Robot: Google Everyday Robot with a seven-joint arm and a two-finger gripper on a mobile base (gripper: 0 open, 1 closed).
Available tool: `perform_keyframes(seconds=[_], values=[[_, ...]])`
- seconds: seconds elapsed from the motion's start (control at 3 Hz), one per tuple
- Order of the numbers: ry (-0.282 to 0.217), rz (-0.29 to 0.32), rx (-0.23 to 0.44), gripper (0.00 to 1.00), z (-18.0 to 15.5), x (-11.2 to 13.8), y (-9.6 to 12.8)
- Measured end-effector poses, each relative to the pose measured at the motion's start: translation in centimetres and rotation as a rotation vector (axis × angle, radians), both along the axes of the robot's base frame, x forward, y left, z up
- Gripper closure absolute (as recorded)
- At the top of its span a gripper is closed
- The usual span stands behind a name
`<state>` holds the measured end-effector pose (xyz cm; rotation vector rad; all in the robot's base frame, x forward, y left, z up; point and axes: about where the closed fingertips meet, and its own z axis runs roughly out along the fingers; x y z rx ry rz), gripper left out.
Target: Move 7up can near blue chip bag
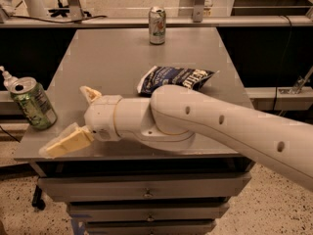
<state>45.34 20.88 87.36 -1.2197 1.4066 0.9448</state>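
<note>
The green 7up can (32,104) stands upright at the left edge of the grey table (112,62), its silver top showing. The crumpled blue chip bag (175,78) lies near the table's middle, partly behind my arm. My gripper (67,120) hovers over the front left of the table, just right of the 7up can and apart from it. Its two pale fingers (67,141) are spread open and hold nothing. My thick white arm reaches in from the right and crosses in front of the bag.
A silver-white can (157,25) with red and green marks stands at the table's far edge. A white bottle top (7,77) shows behind the 7up can. Drawers (146,192) sit under the table front. A rail runs behind the table.
</note>
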Motion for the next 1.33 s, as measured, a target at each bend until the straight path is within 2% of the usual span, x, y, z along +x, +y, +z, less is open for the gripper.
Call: perform_keyframes(seconds=[0.67,1.0,1.33], values=[[-0.014,-0.042,0.072,0.0,-0.1,3.8,6.1],[0.005,-0.042,0.113,0.0,0.2,4.1,8.2],[0.017,-0.043,0.127,0.16,0.0,3.8,9.2]])
